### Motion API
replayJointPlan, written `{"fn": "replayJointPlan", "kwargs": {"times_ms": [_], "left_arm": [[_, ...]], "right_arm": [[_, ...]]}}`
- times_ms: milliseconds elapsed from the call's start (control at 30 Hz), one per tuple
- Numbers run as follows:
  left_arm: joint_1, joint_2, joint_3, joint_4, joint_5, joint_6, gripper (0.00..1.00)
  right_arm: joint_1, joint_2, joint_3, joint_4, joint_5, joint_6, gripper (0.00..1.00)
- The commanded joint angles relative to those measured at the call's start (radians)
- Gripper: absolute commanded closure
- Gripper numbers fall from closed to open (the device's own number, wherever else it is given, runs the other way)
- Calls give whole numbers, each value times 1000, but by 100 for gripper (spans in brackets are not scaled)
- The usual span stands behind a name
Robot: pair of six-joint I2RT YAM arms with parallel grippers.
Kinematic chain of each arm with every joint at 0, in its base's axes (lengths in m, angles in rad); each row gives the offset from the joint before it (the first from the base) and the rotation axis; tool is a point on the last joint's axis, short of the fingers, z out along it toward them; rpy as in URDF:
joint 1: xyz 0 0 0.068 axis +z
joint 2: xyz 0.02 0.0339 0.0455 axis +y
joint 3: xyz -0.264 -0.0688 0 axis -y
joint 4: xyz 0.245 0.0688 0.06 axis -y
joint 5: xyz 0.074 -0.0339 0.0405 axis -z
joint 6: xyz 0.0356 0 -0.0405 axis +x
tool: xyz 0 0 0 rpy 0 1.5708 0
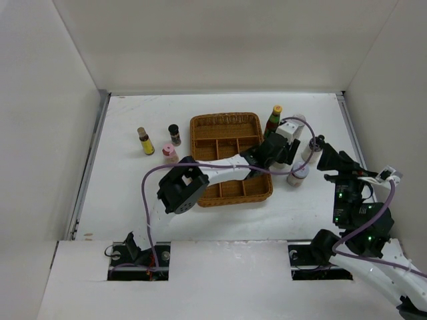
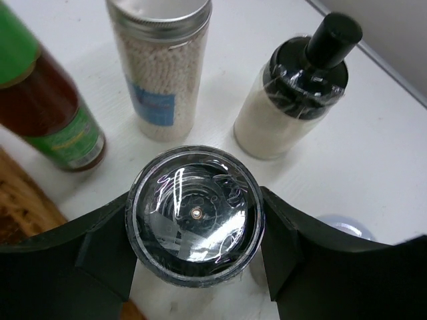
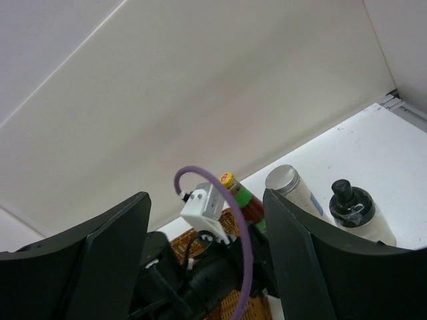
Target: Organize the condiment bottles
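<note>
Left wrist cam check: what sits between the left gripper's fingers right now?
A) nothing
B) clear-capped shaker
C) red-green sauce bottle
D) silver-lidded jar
B: the left gripper has its fingers against both sides of the clear-capped shaker, while the silver-lidded jar and the red-green sauce bottle stand free beyond it.

One wicker tray (image 1: 227, 117), centre frame. Seven bottles and jars seen from above on the surface (image 1: 133, 200). Three left of the tray: yellow-labelled brown bottle (image 1: 144, 141), black-capped dark bottle (image 1: 174, 134), pink-lidded jar (image 1: 169, 154). Four right of it: red-green bottle (image 1: 273, 121), silver-lidded jar (image 1: 299, 121), black-topped shaker (image 1: 309, 153), white jar (image 1: 297, 175). Five in the left wrist view, one a clear-lidded jar (image 2: 195, 215); cannot tell whether one of the seven. Two fingers (image 2: 53, 267) per wrist view.
</note>
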Motion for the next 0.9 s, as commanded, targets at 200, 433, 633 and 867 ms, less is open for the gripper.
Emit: {"fn": "replayJointPlan", "kwargs": {"times_ms": [200, 433, 633, 867], "left_arm": [[74, -443, -206, 247, -41, 28, 71], [197, -623, -445, 273, -165, 20, 71], [373, -609, -542, 301, -197, -55, 71], [414, -497, -512, 338, -116, -79, 71]], "right_arm": [[17, 36, -12, 90, 20, -39, 25], [19, 105, -20, 124, -6, -27, 24], [19, 203, -27, 154, -66, -8, 24], [-6, 300, -33, 173, -124, 25, 24]]}}
